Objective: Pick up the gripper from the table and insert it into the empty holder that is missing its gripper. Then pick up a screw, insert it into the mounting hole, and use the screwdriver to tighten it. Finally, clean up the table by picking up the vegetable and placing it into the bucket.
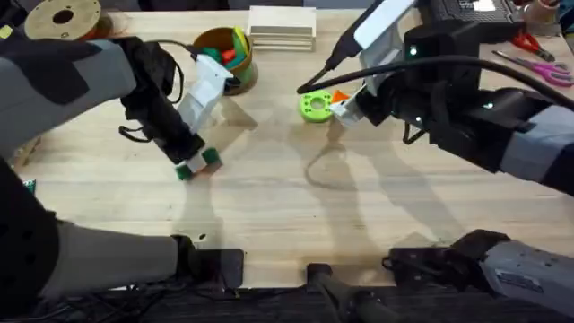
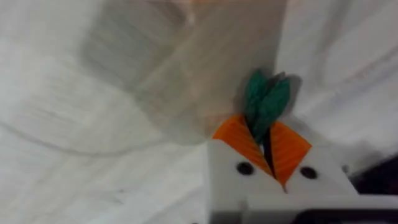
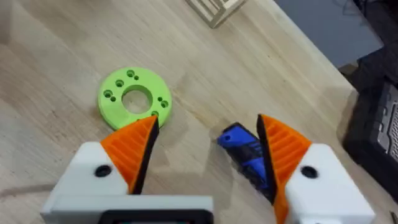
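My left gripper [image 1: 198, 164] hangs over the table's left middle, in front of the bucket [image 1: 244, 72]. Its orange pads [image 2: 292, 149] are shut on the dark green leaves of the vegetable [image 2: 266, 102]; the rest of the vegetable is hidden. My right gripper [image 1: 339, 101] stands open just right of a lime-green ring disc [image 1: 314, 107]. The blue screwdriver [image 3: 245, 152] lies between its fingers, close against one orange pad [image 3: 283, 149]. The other pad [image 3: 134, 146] stands apart from it, next to the disc [image 3: 134, 99]. The loose gripper piece, the holder and the screw are out of view.
The bucket holds several colourful pieces. A slatted wooden rack [image 1: 282, 27] sits at the back, to the bucket's right. Scissors [image 1: 536, 63] lie at the far right, and a wooden spool [image 1: 63, 18] at the back left. Bare wood runs along the table's front.
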Robot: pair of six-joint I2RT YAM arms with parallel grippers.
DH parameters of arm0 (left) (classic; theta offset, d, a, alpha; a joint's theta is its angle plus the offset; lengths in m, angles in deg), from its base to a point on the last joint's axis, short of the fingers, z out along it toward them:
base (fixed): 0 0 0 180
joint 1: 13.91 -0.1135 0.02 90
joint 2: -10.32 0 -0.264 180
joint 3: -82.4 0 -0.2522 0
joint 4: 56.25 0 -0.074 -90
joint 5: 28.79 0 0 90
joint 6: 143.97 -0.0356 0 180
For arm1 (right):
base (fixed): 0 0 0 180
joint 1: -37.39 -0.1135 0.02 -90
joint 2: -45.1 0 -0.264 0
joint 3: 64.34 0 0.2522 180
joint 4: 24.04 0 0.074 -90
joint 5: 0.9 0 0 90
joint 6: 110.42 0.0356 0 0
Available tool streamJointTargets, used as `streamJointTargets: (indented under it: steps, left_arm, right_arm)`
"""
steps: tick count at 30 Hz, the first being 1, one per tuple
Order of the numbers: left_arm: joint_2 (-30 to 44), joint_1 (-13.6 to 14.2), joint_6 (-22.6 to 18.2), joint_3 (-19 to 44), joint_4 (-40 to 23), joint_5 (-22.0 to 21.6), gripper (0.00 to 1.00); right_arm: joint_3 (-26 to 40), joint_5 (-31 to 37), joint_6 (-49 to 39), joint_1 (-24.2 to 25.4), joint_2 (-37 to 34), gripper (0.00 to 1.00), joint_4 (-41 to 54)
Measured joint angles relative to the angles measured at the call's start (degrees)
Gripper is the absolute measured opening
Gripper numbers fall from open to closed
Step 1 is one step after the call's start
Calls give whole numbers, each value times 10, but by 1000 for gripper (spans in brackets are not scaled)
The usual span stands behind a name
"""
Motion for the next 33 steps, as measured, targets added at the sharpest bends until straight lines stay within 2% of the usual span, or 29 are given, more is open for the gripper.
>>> streamJointTargets:
  steps: [4, 8, 10, 14, 17, 21, 22, 25, 29, 33]
  left_arm:
    - [2, 0, 10, 36, -84, 0, 17]
    - [2, 0, 14, 118, -153, 1, 16]
    - [2, 0, 18, 163, -170, 1, 16]
    - [2, 0, 29, 238, -163, 7, 16]
    - [2, 0, 33, 271, -119, 24, 16]
    - [2, 0, 35, 278, -32, 65, 14]
    - [2, 0, 37, 278, 35, 111, 14]
    - [6, 0, 39, 278, 94, 156, 13]
    - [23, 0, 60, 279, 155, 191, 12]
    - [49, 1, 80, 279, 177, 203, 11]
  right_arm:
    - [0, 0, 0, 0, 0, 926, 0]
    - [0, 0, 0, 0, 0, 926, 0]
    - [0, 0, 0, 0, 0, 926, 0]
    - [0, 0, 0, 0, 0, 926, 0]
    - [0, 0, 0, 0, 0, 927, 0]
    - [0, 0, 0, 0, 0, 926, 0]
    - [0, 0, 0, 0, 0, 926, 0]
    - [0, 0, 0, 0, 0, 926, 0]
    - [0, 0, 0, 0, 0, 926, 0]
    - [0, 0, 0, 0, 0, 926, 0]
